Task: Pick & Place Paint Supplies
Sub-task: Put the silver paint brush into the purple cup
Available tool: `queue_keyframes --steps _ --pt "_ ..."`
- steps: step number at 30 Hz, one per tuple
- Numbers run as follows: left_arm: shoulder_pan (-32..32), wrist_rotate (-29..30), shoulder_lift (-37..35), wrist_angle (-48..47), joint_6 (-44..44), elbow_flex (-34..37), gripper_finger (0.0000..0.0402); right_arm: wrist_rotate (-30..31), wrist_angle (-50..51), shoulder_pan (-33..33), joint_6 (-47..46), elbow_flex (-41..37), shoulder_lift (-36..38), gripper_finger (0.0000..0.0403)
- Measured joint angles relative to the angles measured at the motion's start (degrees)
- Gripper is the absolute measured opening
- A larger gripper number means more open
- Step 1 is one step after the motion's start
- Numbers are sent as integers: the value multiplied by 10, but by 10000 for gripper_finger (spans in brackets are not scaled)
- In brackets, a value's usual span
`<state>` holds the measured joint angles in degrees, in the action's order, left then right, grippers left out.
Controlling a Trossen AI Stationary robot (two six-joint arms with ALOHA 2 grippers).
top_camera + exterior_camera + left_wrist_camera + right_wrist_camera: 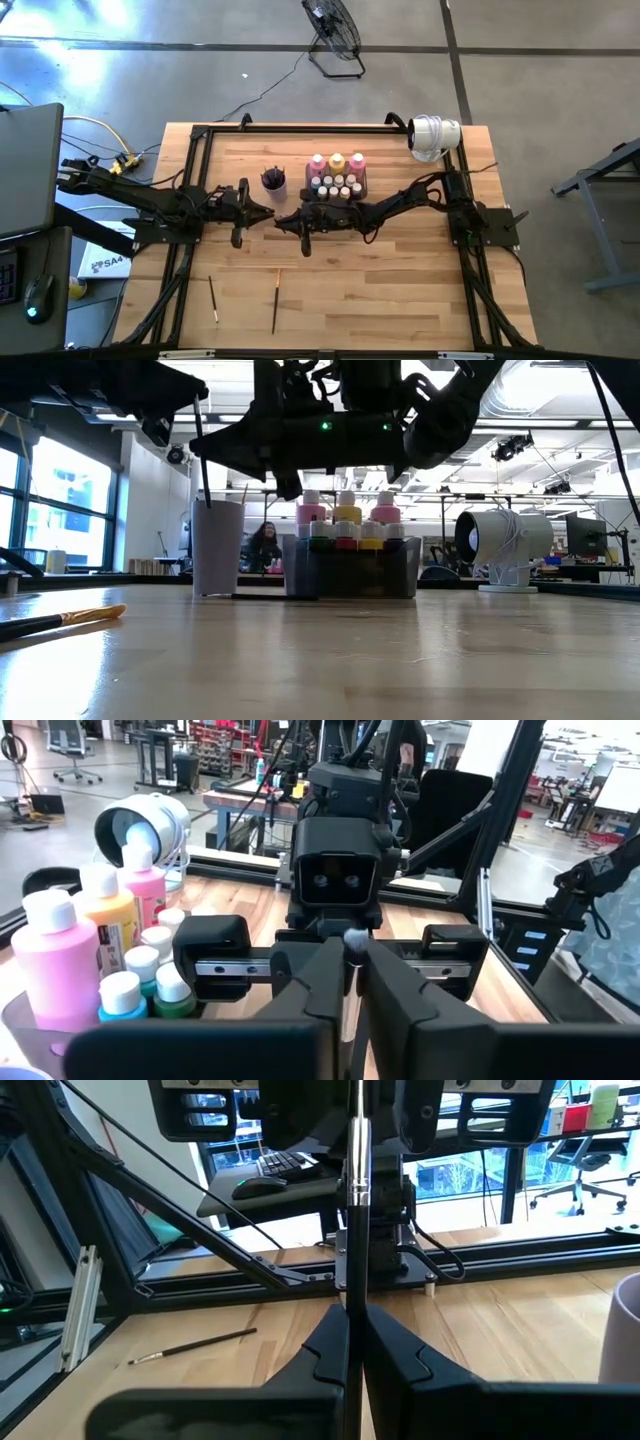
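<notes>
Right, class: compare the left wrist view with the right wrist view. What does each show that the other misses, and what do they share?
Only the left wrist view: the paint bottles standing in their tray, with a white round device behind them.

Only the right wrist view: a loose paintbrush lying flat, and the edge of the purple cup.

Both: the held paintbrush, pinched between the left gripper and the right gripper, which face each other with fingers closed on it.

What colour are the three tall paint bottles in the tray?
Pink, yellow-orange, pink: tall paint bottles show best in the low view.
</notes>
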<state>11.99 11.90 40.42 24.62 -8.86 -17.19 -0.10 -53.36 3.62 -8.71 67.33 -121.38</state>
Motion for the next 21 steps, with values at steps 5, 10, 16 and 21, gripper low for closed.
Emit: queue_keyframes --steps 5,10,16,21 --pt "0 0 0 0 0 0 13 0 0 0 0 0 0 5" --pt "0 16 0 -2 0 0 23 2 0 0 -1 0 0 17" --pt "0 27 0 -3 14 0 11 2 0 0 -5 0 0 52" --pt "0 49 -6 -9 42 0 9 4 8 -1 -7 0 2 84"
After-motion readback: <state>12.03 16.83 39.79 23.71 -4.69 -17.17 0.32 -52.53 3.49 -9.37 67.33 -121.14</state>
